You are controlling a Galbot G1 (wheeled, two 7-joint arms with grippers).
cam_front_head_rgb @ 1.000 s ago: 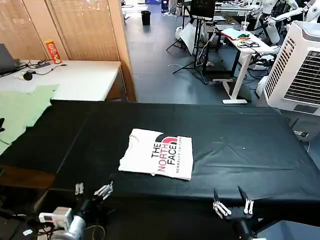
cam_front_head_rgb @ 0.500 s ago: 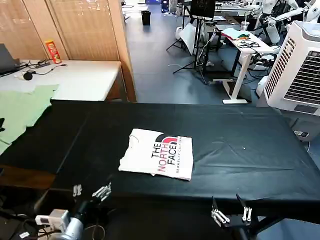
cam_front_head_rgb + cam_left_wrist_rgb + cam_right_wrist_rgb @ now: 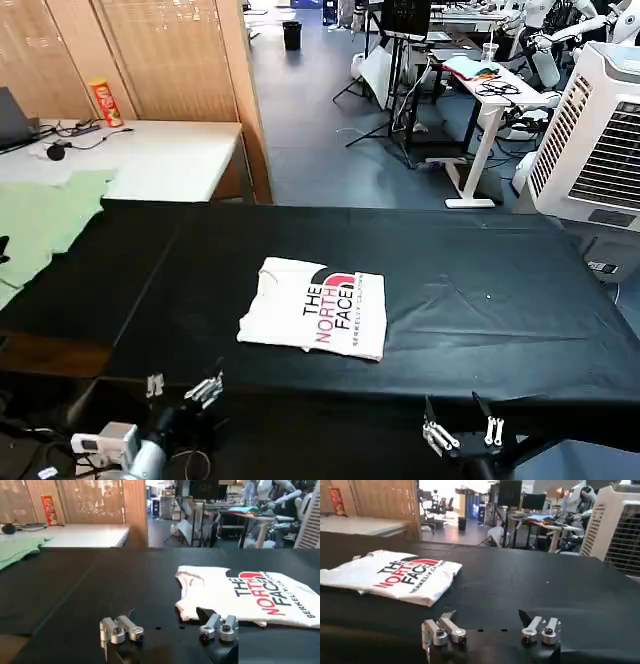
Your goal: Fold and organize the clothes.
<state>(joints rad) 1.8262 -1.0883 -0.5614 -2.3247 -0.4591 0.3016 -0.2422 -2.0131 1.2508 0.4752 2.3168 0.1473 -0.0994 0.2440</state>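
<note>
Your T-shirt (image 3: pixel 314 308) lies folded, print up, left of centre on the black worktop (image 3: pixel 500 300), apart from both tools. The left tool (image 3: pixel 184 385) and right tool (image 3: pixel 461 428) sit wide open, off the near edge. Reaching back in could snag the near hem and undo the fold. Bare worktop lies right; green cloth (image 3: pixel 40 225) crowds far left.
</note>
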